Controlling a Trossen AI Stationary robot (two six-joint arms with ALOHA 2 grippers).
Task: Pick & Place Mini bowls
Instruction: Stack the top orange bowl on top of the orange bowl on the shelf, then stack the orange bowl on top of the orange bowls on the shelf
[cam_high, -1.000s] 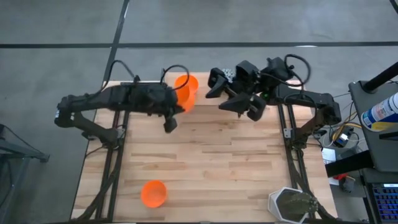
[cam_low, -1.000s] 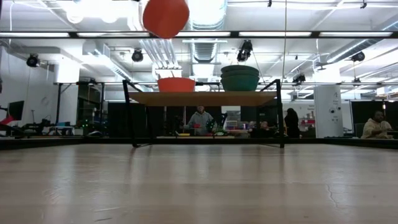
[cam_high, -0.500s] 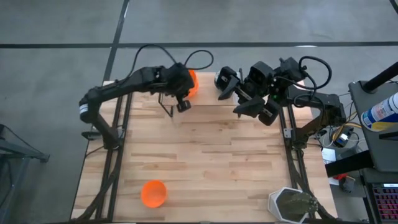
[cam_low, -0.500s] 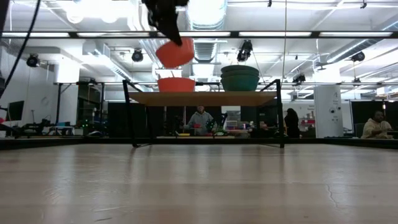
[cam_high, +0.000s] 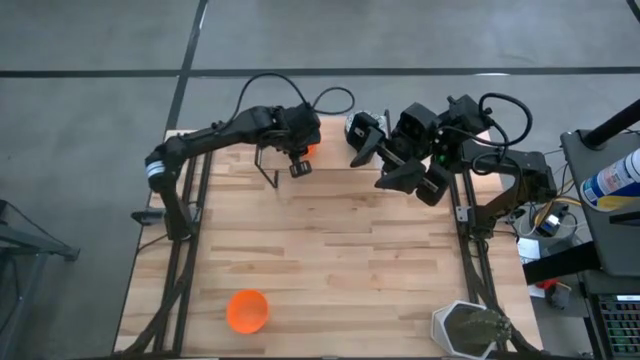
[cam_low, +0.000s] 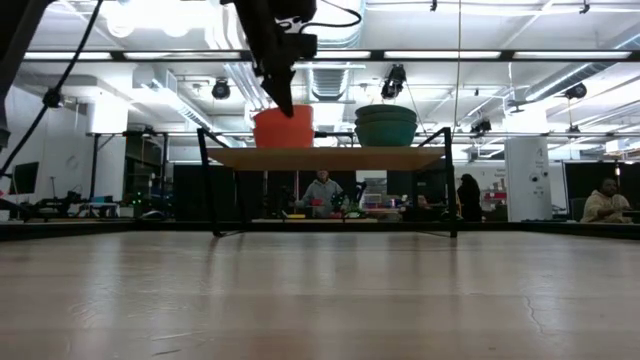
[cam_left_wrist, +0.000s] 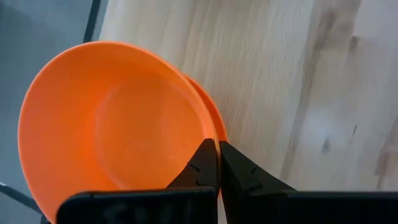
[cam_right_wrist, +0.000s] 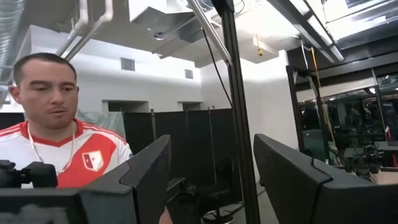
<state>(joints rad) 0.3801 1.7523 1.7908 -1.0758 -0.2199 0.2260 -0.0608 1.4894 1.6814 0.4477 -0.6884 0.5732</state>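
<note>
The left gripper (cam_left_wrist: 217, 163) is at the far edge of the table (cam_high: 330, 250), and its fingers are clamped together on the rim of an orange bowl (cam_left_wrist: 112, 124). In the left wrist view this bowl sits inside a second orange bowl (cam_left_wrist: 214, 118), of which only a thin edge shows just beside the fingertips. In the low view the stack stands on a small raised shelf (cam_low: 325, 157), with the gripper coming down on it from above. The left arm is stretched long across the far left corner of the table. A third orange bowl (cam_high: 247, 310) lies alone well apart from this gripper, near the front edge.

On the same shelf, to the right of the stack, stand dark green bowls (cam_low: 386, 125).

The right gripper (cam_high: 372, 150) hangs above the far edge, near the left one, with its fingers wide apart and nothing between them. Its wrist view looks into the room, where a person (cam_right_wrist: 56, 130) in a white and red shirt is seen. A white hexagonal pot (cam_high: 470, 328) stands at the front right corner.
</note>
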